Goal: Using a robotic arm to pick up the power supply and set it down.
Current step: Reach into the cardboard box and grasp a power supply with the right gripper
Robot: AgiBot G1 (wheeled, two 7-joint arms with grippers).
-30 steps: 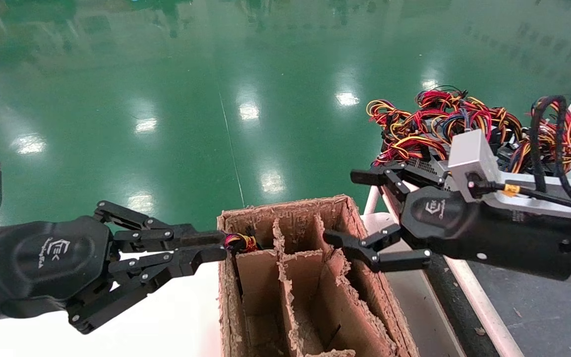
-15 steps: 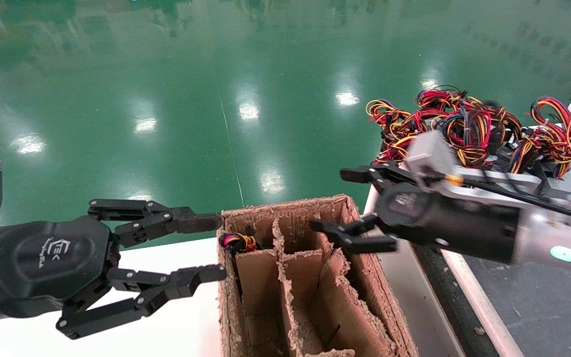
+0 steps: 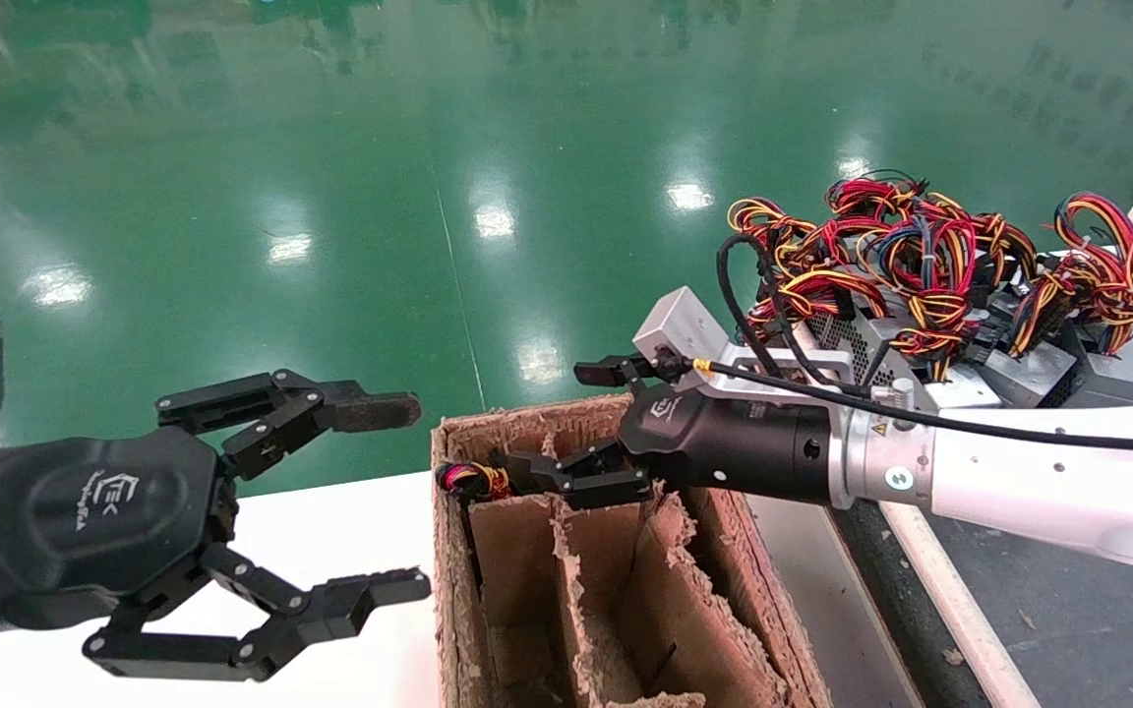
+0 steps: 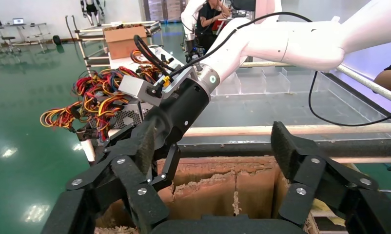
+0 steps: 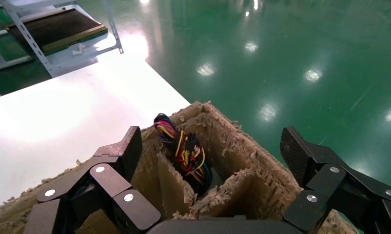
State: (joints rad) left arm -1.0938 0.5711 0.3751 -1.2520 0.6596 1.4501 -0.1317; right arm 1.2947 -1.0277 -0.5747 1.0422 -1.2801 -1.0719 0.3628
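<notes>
- while its fingers stand spread wide with nothing between them, the right gripper (image 3: 566, 433) hovers over the far end of the cardboard box (image 3: 724, 551), aimed toward the far-left compartment.
- in the right wrist view the two fingers (image 5: 120, 151) frame that compartment, and a wire bundle (image 5: 184, 151) of red, yellow and black strands rises out of it, untouched.
- from the head the same bundle (image 3: 473, 480) shows at the box's far-left corner, just beside the lower fingertip; the supply body under it is hidden by the cardboard, so only its wires can be seen.
- the right arm (image 3: 1048, 482) stretches in from the right, white tube then black wrist, with a grey camera block and a black cable on top.
- the left gripper (image 3: 385, 501) waits just left of the box, over the white table (image 3: 350, 531), its fingers far apart and holding nothing.
- in the left wrist view its pads (image 4: 286, 146) bracket the box rim (image 4: 223, 168), with the right arm's wrist (image 4: 181, 109) beyond.
- the box has torn, ragged dividers (image 3: 566, 580) making several tall cells.
- behind the right arm, a pile of power supplies (image 3: 921, 295) sits on a stand at the right, grey cases with tangled coloured wires on top.
- glossy green floor (image 3: 330, 177) lies beyond.
</notes>
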